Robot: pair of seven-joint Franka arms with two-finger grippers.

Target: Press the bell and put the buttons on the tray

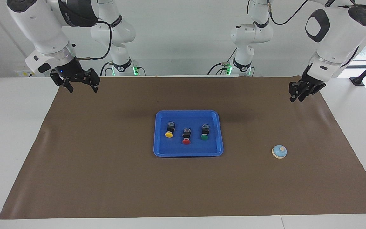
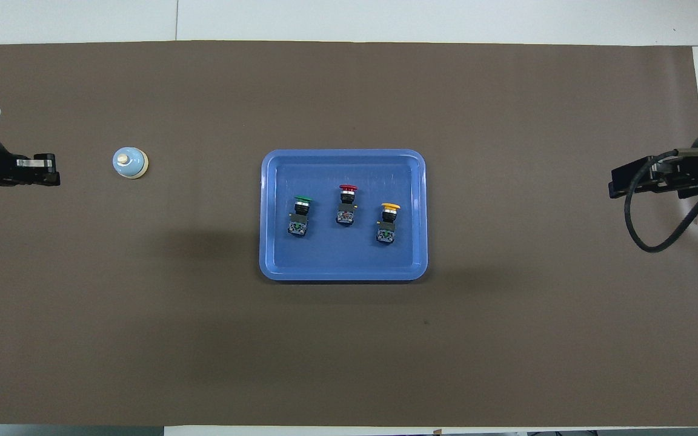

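One bell [image 1: 279,152] sits on the brown mat [image 1: 106,178], apart from the tray [image 1: 188,153], toward the left arm's end of the desk. One tray holds three buttons in a row: yellow [image 1: 169,134], red [image 1: 186,141], green [image 1: 204,137]. The left gripper [image 1: 296,98], jaws together and empty, hangs over the mat's edge, nearer the robots than the bell. The right gripper [image 1: 80,88], jaws apart, waits over the right arm's end of the mat.

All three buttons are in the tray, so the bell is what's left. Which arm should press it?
Left. The bell sits at the left arm's end of the mat, and the left gripper is up over that end, shut and empty. The right gripper waits, open, over the right arm's end.
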